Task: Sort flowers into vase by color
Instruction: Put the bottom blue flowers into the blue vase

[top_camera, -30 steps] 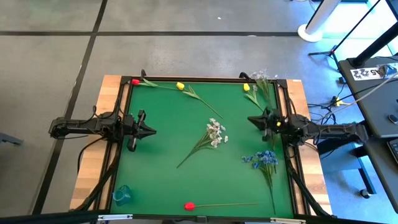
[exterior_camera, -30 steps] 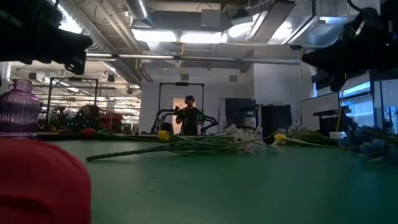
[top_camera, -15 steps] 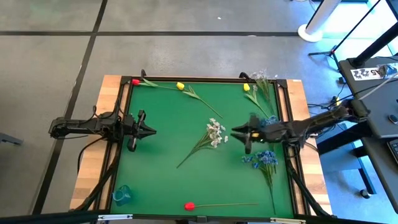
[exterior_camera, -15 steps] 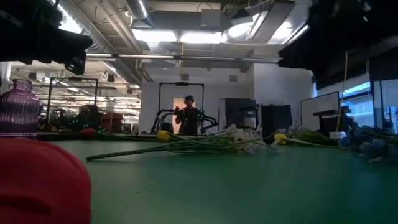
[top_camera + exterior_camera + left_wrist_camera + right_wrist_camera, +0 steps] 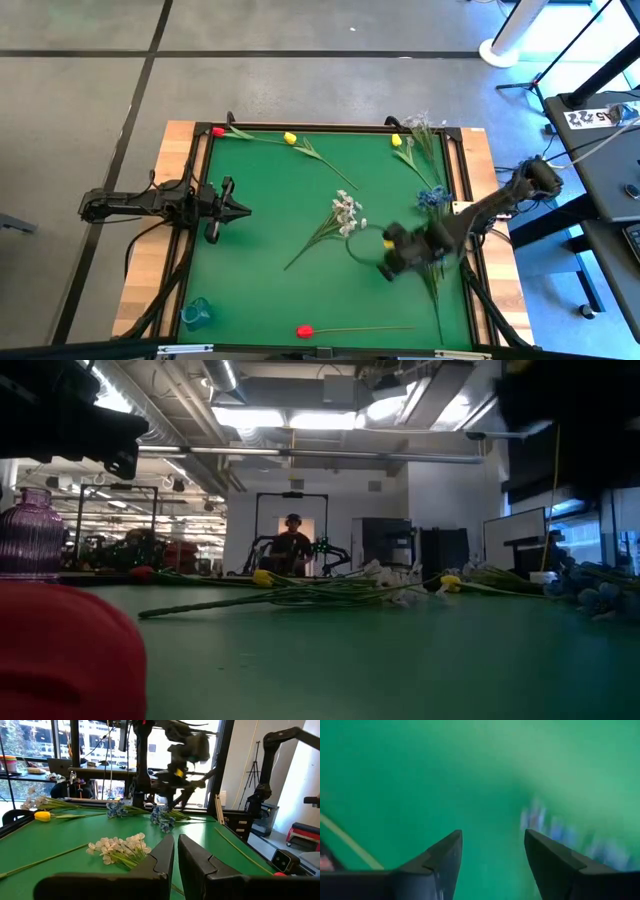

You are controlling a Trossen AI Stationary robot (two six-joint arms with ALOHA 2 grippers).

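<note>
Flowers lie flat on the green mat [image 5: 270, 260]: a white blossom cluster [image 5: 346, 212] in the middle, blue clusters [image 5: 432, 198] at the right, yellow tulips [image 5: 290, 138] and a red tulip [image 5: 218, 131] along the far edge, and another red tulip [image 5: 305, 331] at the near edge. A purple ribbed vase [image 5: 30, 535] stands at the far left in the low view. My right gripper [image 5: 388, 262] hovers open and pointing down over the mat, beside the nearer blue cluster [image 5: 545, 827]. My left gripper [image 5: 243, 210] is shut and level at the table's left.
A small bluish glass vessel [image 5: 196, 313] stands at the near left corner. A raised black frame [image 5: 190, 180] borders the mat. Bare mat lies left of the middle and toward the near edge. A person [image 5: 292, 545] stands far behind the table.
My right gripper has moved down and toward the near edge over the mat's right part. It has tipped from level to pointing down and has opened. The flowers have not moved.
</note>
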